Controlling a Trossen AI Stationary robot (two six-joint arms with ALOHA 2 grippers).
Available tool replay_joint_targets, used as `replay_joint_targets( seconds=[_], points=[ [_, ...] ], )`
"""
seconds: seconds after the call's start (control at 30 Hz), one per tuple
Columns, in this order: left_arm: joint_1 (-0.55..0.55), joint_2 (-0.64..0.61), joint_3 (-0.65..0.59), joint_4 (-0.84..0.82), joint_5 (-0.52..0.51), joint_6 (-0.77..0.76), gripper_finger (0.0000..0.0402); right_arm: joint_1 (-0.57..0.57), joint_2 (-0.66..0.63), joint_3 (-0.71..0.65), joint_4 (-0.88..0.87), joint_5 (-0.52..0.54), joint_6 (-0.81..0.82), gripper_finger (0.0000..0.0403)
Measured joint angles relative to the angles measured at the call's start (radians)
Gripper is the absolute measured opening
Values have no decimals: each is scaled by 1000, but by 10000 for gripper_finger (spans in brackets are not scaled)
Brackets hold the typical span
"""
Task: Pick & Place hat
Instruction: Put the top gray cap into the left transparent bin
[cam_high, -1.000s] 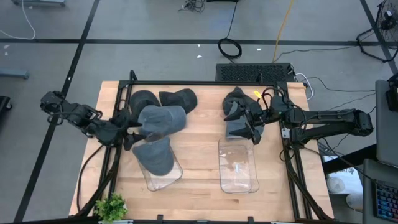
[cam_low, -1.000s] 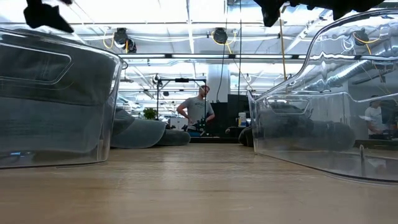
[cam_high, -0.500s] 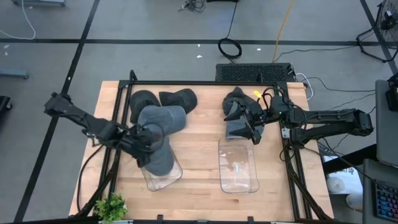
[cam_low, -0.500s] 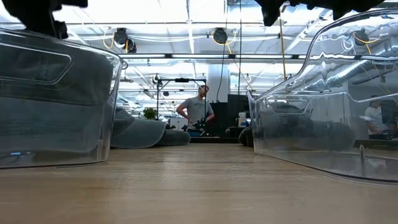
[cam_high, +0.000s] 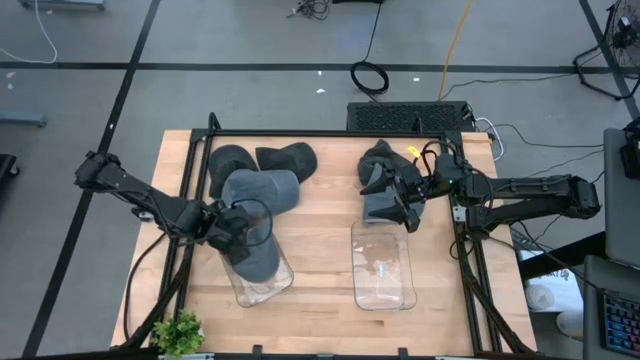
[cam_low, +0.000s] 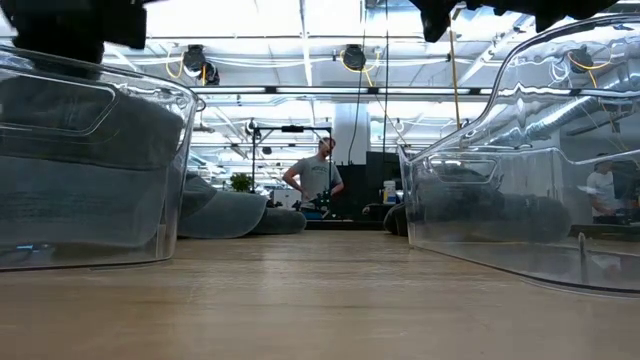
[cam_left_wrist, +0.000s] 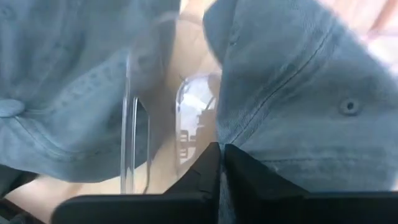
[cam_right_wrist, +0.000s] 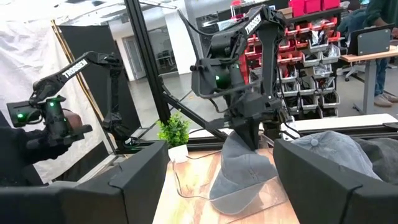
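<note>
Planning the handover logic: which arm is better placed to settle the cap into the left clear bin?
Left. Its tool is shut on the grey cap right over the left clear bin; the right tool hangs open by the far caps.

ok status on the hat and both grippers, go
Left gripper shut on grey hat over left clear bin. Right gripper open, waiting above another hat. Nothing blocking.
</note>
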Motion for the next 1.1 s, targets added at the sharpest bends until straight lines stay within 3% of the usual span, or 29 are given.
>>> replay_joint_targets(
  seconds=[0.17, 0.27, 0.37, 0.53, 0.7, 0.87, 1.1],
  points=[
    [58, 6, -133, 122, 94, 29, 7, 0, 0, -11, 1, 0, 2, 279],
    [87, 5, -152, 98, 104, 47, 5, 0, 0, -11, 5, 0, 2, 279],
    [93, -24, -109, 22, 32, 21, 4, 0, 0, -11, 4, 0, 3, 279],
    [83, -53, 5, -51, 1, 17, 2, 0, 0, -11, 4, 0, 3, 279],
    [6, -51, 99, 40, 3, 22, 2, 0, 0, -11, 4, 0, 3, 279],
    [-80, 42, 100, 198, 23, 109, 1, 0, 0, -11, 4, 0, 3, 279],
    [-58, 256, 98, 114, 64, 70, 1, 0, 0, -11, 4, 0, 3, 279]
  ],
)
